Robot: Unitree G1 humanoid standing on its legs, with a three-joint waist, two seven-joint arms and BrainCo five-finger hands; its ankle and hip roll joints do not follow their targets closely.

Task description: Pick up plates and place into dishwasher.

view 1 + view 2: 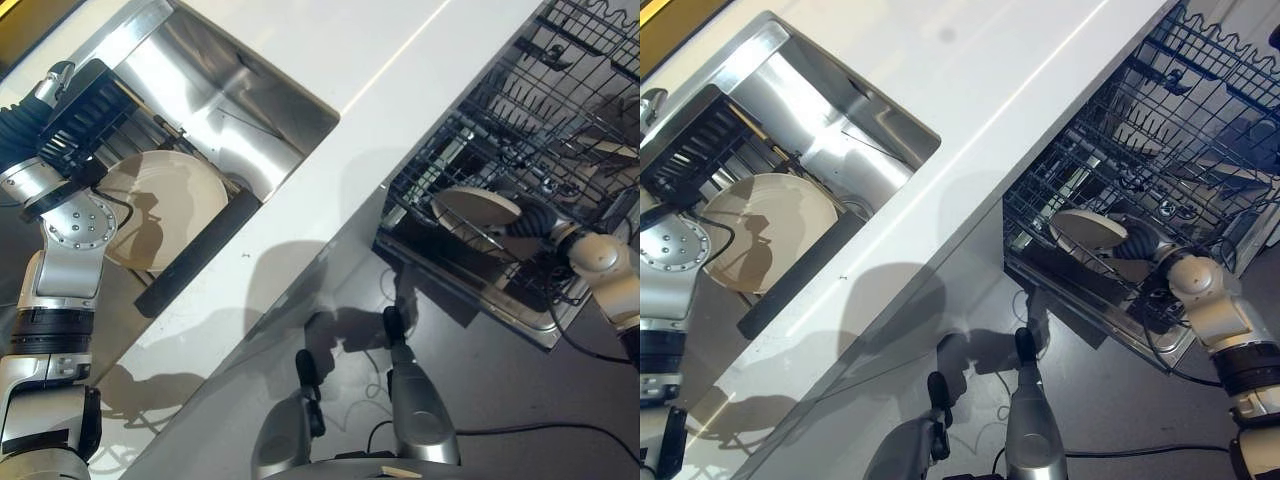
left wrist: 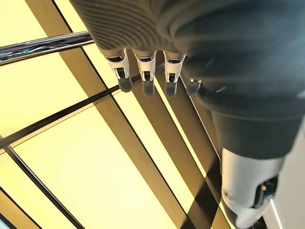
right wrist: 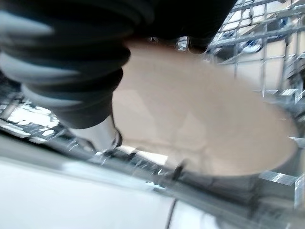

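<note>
A cream plate (image 1: 165,205) lies in the steel sink (image 1: 215,75) at the upper left. My left hand (image 1: 85,115) hovers over the sink's left end, beside that plate; in its wrist view the fingers (image 2: 145,71) hang straight and hold nothing. A second cream plate (image 1: 478,207) is down among the wires at the front of the dishwasher's lower rack (image 1: 560,110). My right hand (image 1: 535,225) is opening at this plate's edge. In the right wrist view the plate (image 3: 205,129) runs between the thumb (image 3: 107,136) and the fingers behind it.
A white counter (image 1: 380,60) separates the sink from the pulled-out dishwasher rack. A dark bar (image 1: 200,255) lies along the sink's near edge beside the plate. More wire tines and a basket (image 1: 1230,130) fill the rack behind the plate there.
</note>
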